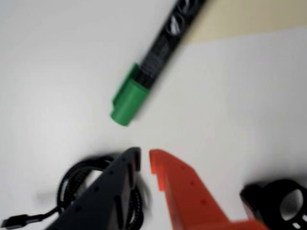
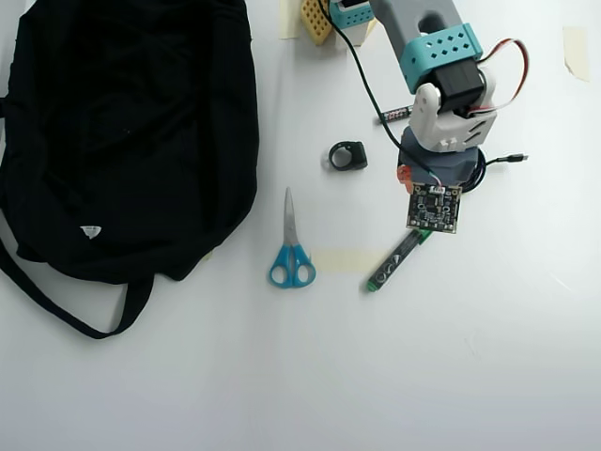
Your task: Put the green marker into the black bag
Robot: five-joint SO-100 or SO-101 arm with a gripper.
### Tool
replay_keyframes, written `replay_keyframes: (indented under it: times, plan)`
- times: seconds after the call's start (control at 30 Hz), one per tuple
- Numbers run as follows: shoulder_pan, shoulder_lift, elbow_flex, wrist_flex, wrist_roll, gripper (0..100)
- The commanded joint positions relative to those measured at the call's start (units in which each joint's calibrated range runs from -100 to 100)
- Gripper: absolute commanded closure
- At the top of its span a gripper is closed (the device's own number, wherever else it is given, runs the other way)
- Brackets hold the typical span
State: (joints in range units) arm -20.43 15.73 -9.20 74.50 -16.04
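The green marker point(image 1: 144, 76) lies slantwise on the white table in the wrist view, its green cap nearest my fingertips and its dark barrel running out at the top. My gripper point(image 1: 145, 160) hovers just short of the cap. Its black and orange fingers are nearly together with only a slim gap, and nothing is between them. In the overhead view the marker point(image 2: 392, 263) sits just below the arm's wrist point(image 2: 441, 160), which hides its upper end and the fingers. The black bag point(image 2: 131, 132) fills the left side, far from the marker.
Blue-handled scissors point(image 2: 291, 249) lie between bag and marker. A black ring-shaped part point(image 2: 347, 156) point(image 1: 283, 203) sits above them. A coiled black cable point(image 1: 79, 184) lies under the black finger. A tan tape strip point(image 2: 338, 258) is beside the marker, and a small dark stick point(image 2: 396, 114) is near the arm.
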Motion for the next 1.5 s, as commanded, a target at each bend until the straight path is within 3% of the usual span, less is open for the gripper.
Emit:
replay_keyframes:
  times: [0.0,0.9,1.07,1.47]
  plan:
    - [-0.59,-0.71,-4.28,0.1,-0.05,98]
    - [1.65,-0.46,-6.17,-1.02,0.57,98]
    - [1.65,-0.21,-5.72,-1.02,0.57,89]
    - [2.63,11.16,-16.68,-0.16,0.63,87]
